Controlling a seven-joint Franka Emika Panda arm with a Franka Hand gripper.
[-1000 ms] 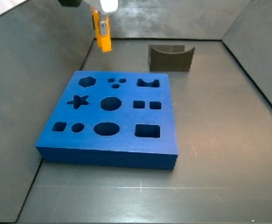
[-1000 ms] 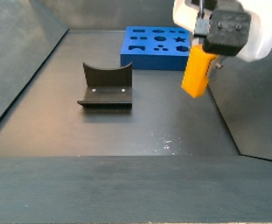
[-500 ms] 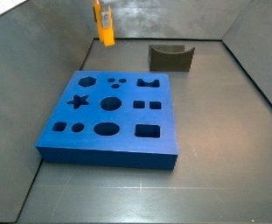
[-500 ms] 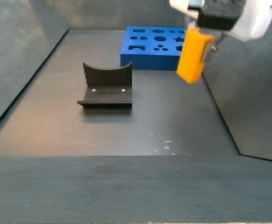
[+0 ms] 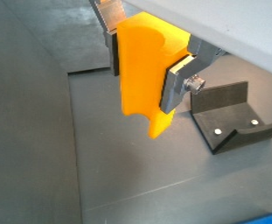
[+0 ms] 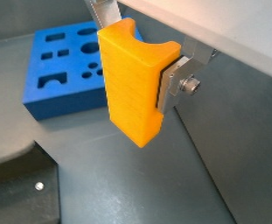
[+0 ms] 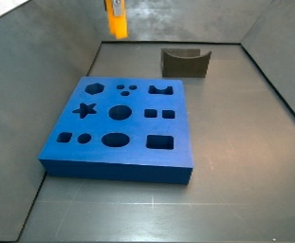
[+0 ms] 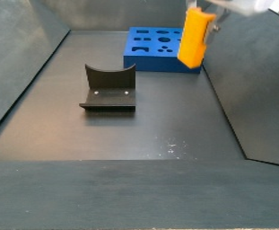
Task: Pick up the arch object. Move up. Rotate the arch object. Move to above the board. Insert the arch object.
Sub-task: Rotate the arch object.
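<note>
The two-finger gripper (image 6: 138,66) is clamping the small bright orange-yellow arch object (image 6: 136,83) high above the floor, clearing it to reach the thick blue cut-out board (image 6: 59,70).

Open air around your load
The gripper (image 5: 148,72) holds the arch object (image 8: 196,38) high, clear of the board (image 7: 121,128); the fixture (image 8: 108,88) stands well aside.

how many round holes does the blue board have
5 on the board: three small in its far row, one large in its middle row and one small in its near row, while the gripper holds the arch object high above the floor.
</note>
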